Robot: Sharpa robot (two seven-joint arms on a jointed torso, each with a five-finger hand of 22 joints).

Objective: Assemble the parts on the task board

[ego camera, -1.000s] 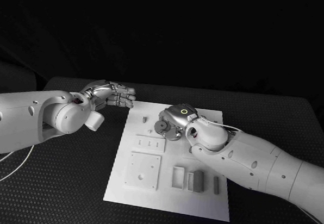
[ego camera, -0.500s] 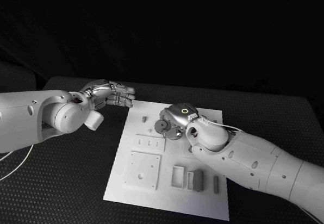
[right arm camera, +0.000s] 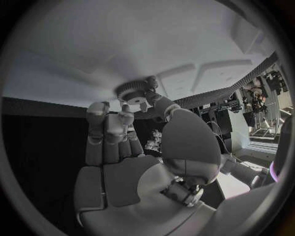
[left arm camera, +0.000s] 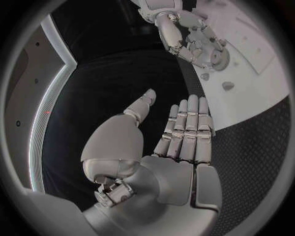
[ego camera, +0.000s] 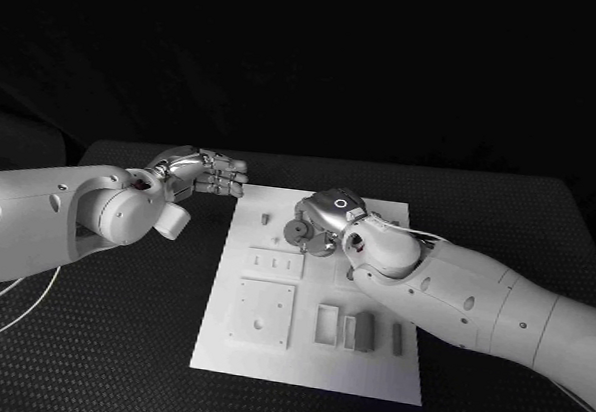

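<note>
The white task board (ego camera: 309, 368) lies in the middle of the black table. My right hand (ego camera: 322, 216) hovers over its far part and pinches a small toothed gear (ego camera: 298, 231) between thumb and fingers. The right wrist view shows that gear (right arm camera: 132, 91) at the fingertips (right arm camera: 98, 110), close to the board (right arm camera: 123, 44). My left hand (ego camera: 200, 170) hangs beside the board's far left corner, holding nothing. In the left wrist view its fingers (left arm camera: 187, 123) lie straight and together with the thumb apart. Beyond them are the right hand (left arm camera: 184, 34) and the gear (left arm camera: 216, 58).
On the board lie a square plate (ego camera: 265, 313), a smaller plate (ego camera: 275, 262) and two open rectangular boxes and two dark pieces (ego camera: 356, 330). Two small pegs (left arm camera: 204, 76) (left arm camera: 228, 85) stand near the gear. Black matting surrounds the board on all sides.
</note>
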